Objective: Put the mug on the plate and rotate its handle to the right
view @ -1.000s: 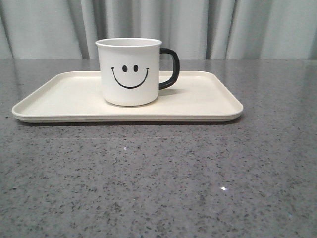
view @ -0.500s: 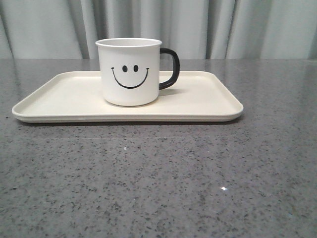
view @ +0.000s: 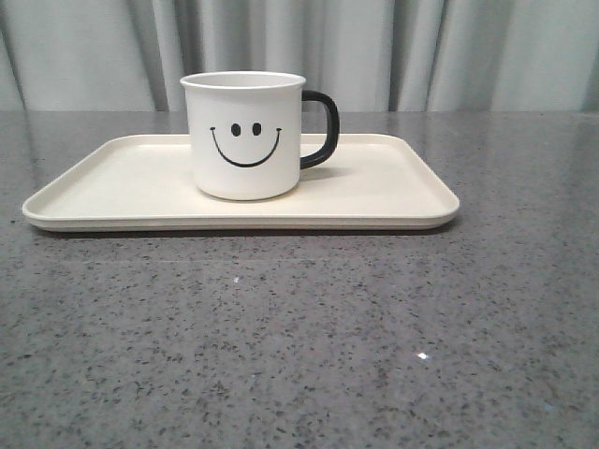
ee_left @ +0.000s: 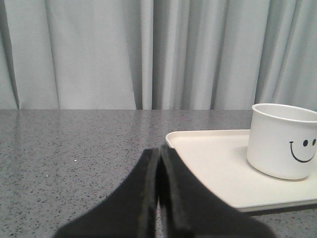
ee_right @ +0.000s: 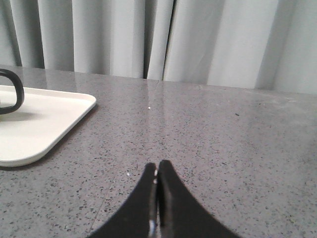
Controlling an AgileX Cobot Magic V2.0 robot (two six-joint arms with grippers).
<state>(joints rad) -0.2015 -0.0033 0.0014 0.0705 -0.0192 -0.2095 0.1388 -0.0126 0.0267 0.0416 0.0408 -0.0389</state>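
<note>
The white mug (view: 245,136) with a black smiley face stands upright on the cream plate (view: 393,192), a little left of its middle. Its black handle (view: 321,128) points to the right. Neither gripper shows in the front view. My left gripper (ee_left: 159,151) is shut and empty, low over the table to the left of the plate (ee_left: 213,163); the mug (ee_left: 282,141) is off to its side. My right gripper (ee_right: 157,168) is shut and empty over bare table to the right of the plate (ee_right: 39,124); part of the handle (ee_right: 12,91) shows at the edge.
The grey speckled table (view: 299,346) stretches in front of and beside the plate. A pale curtain (view: 421,47) hangs behind the table's far edge.
</note>
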